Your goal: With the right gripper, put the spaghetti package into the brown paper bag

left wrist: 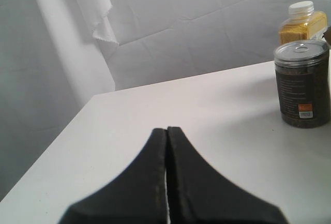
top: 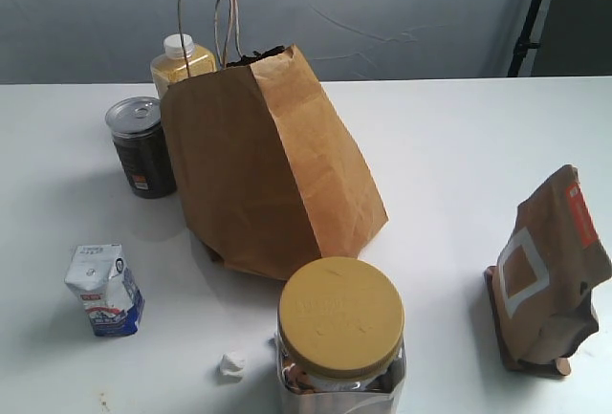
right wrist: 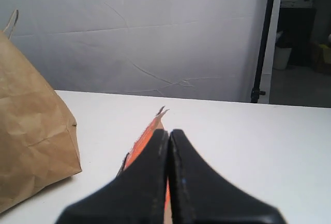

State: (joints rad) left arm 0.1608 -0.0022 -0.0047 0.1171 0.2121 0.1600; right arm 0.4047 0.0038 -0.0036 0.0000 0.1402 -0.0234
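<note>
The brown paper bag (top: 268, 165) stands at the middle of the white table, its loop handles up. Something dark shows at its mouth (top: 258, 54); I cannot tell what it is. No orange-yellow spaghetti package shows anywhere in view. My right gripper (right wrist: 169, 133) is shut with nothing between its fingers. It points past the orange-edged top of a brown pouch (right wrist: 142, 141), with the bag (right wrist: 31, 131) off to one side. My left gripper (left wrist: 167, 130) is shut and empty above bare table. Neither gripper appears in the exterior view.
The brown stand-up pouch (top: 550, 261) with an orange label leans at the right. A jar with a yellow lid (top: 340, 323) stands in front of the bag. A dark can (top: 142, 146) and a yellow bottle (top: 182, 60) stand behind the bag's left. A small milk carton (top: 103, 290) and a white crumpled scrap (top: 231, 365) lie front left.
</note>
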